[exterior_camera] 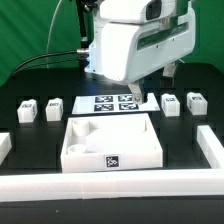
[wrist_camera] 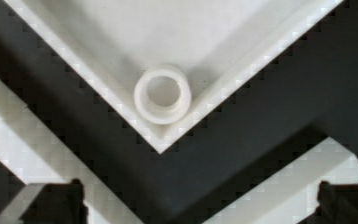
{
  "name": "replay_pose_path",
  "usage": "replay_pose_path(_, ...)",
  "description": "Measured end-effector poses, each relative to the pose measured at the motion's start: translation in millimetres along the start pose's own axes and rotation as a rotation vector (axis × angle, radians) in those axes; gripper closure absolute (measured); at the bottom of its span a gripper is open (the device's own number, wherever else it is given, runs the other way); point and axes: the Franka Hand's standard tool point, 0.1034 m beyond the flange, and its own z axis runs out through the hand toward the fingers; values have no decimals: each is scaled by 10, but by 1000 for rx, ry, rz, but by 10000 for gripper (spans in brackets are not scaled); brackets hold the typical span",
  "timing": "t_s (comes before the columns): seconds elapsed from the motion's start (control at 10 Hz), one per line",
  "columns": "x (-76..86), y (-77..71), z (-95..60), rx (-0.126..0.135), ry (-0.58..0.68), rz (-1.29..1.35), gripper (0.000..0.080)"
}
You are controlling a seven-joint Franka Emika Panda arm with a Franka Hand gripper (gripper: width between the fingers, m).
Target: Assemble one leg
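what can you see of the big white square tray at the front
The large white square tray looks like matte plastic, with a raised rim and a black-and-white marker tag on its front wall. It lies flat on the black table, in front of the flat white marker board, apart from it; nothing else touches it.

The marker board (exterior_camera: 115, 103) lies behind the rimmed white tray (exterior_camera: 85, 155).

The exterior view is overlooking the counter (exterior_camera: 185, 130); the wrist view is looking between the jaws, close onto a white corner (wrist_camera: 176, 40).
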Motion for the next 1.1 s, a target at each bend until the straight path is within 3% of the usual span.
replay_pose_path(1.1, -2, -1, 6, 1, -1, 0, 150)
